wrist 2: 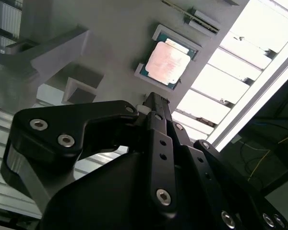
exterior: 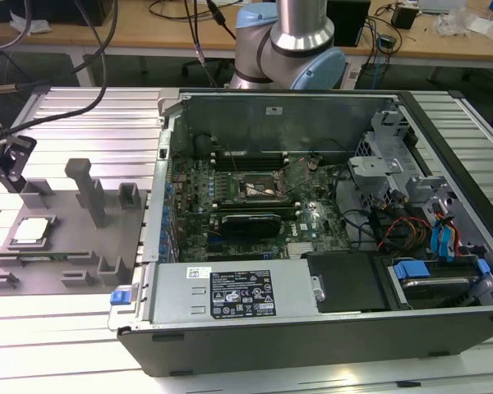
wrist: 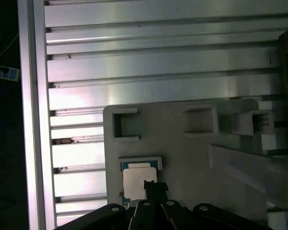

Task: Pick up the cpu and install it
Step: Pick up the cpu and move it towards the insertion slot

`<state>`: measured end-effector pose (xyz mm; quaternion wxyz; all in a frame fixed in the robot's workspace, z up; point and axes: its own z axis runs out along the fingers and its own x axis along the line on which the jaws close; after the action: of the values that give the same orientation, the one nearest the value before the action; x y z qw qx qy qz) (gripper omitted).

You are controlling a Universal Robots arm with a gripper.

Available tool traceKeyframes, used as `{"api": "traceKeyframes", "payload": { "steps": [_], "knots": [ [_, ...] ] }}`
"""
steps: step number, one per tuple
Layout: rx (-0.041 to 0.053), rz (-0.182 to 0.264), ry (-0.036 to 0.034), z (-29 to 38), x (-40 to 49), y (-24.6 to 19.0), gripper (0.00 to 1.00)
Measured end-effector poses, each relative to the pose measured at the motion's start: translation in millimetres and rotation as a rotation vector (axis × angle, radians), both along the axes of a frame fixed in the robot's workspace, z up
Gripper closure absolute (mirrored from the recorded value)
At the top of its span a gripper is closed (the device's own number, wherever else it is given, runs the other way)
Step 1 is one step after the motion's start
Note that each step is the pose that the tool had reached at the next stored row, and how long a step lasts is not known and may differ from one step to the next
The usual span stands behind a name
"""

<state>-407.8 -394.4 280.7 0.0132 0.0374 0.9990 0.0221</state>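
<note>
The cpu is a small square chip with a pale metal lid. It lies flat in a shallow seat on the grey fixture plate at the exterior view's left, outside the computer case. Both wrist views look down on the cpu. My black gripper hangs above the plate's far corner, apart from the chip. Its fingers come together in one narrow tip, shut with nothing held. In the first wrist view the gripper overlaps the chip's edge.
An open computer case lies to the exterior view's right of the plate, with the motherboard socket near its middle. Grey upright blocks rise from the fixture plate. Everything rests on a ribbed aluminium table. Cables trail over it.
</note>
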Motion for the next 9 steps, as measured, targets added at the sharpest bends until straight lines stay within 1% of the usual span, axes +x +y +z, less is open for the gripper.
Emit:
{"api": "traceKeyframes", "payload": {
  "steps": [9],
  "knots": [
    [0.0, 0.0, 0.0005, -8.0, -1.6, -1.9, 0.89]
  ]
}}
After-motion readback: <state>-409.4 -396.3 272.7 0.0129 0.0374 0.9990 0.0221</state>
